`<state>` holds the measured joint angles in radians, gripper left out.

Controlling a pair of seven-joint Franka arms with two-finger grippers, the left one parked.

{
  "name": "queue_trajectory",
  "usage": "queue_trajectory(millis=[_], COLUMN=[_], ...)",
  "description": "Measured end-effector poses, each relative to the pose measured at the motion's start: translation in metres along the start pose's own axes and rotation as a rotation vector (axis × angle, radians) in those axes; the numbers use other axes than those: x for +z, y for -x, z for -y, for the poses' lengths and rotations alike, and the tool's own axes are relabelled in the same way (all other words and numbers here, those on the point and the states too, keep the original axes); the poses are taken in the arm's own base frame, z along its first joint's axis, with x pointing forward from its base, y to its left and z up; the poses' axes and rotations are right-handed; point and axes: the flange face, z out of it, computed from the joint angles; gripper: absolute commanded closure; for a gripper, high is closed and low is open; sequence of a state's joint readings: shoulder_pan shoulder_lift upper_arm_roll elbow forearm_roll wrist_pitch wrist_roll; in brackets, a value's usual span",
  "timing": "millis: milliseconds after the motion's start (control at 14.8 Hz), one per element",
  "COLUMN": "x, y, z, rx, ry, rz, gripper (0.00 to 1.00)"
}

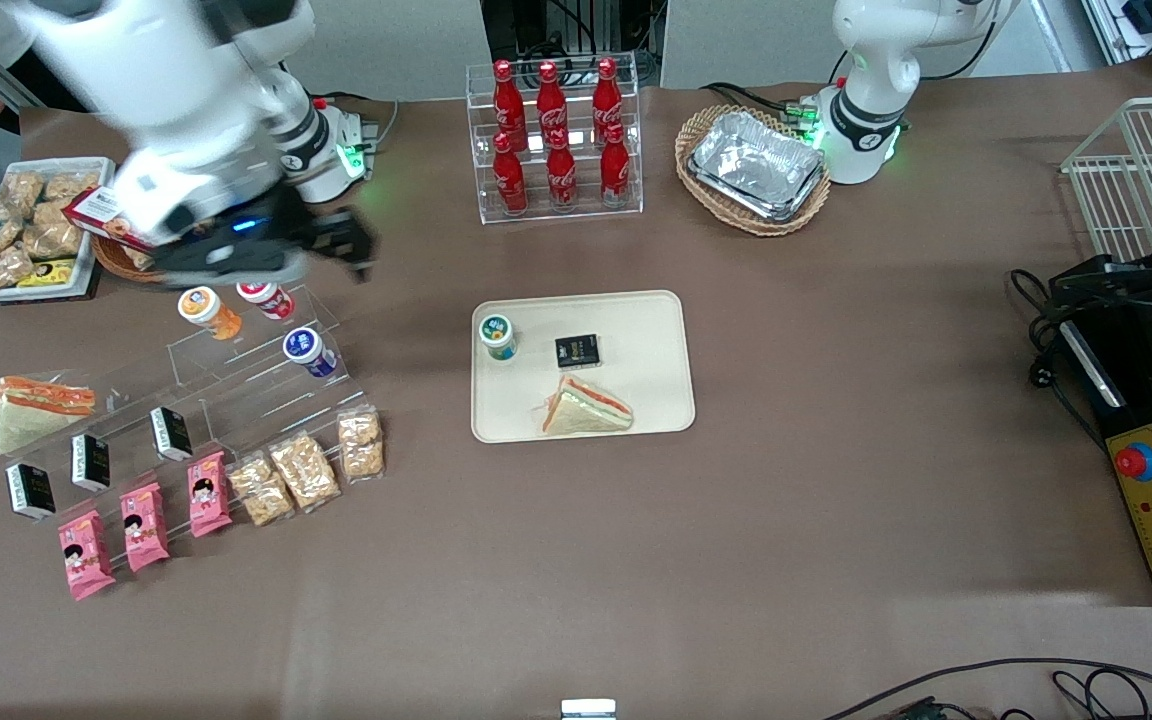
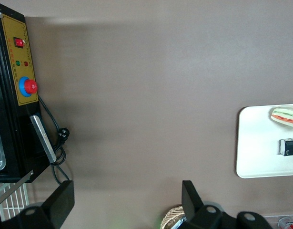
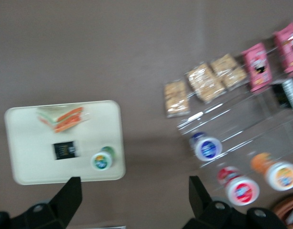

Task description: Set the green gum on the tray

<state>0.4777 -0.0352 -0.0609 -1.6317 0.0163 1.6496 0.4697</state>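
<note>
The green gum (image 1: 498, 336) stands upright on the cream tray (image 1: 656, 330), near the tray's edge toward the working arm's end; it also shows in the right wrist view (image 3: 102, 160) on the tray (image 3: 22, 143). A small black packet (image 1: 577, 350) and a wrapped sandwich (image 1: 586, 410) lie on the tray too. My right gripper (image 1: 336, 245) is raised above the table, over the top of the clear display stand, well apart from the tray. Its fingers (image 3: 65, 200) stand wide open with nothing between them.
A clear tiered stand (image 1: 236, 370) holds an orange gum bottle (image 1: 208, 311), a red one (image 1: 266, 298), a dark blue one (image 1: 309, 352), black packets, pink packs and cracker bags. A cola bottle rack (image 1: 556, 140) and a wicker basket with foil tray (image 1: 756, 165) stand farther from the camera.
</note>
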Motion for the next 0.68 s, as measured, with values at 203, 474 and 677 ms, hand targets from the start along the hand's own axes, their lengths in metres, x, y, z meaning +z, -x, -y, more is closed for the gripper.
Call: queue_trajectory(millis=[203, 474, 677], x=[-0.001, -0.002, -0.001], y=[-0.035, -0.053, -0.057], z=[-0.097, -0.189, -0.222], rx=[-0.104, -0.141, -0.107], ry=[0.014, 0.018, 0.019], rz=[0.018, 0.025, 0.029], gripper=[0.00, 0.00, 0.00])
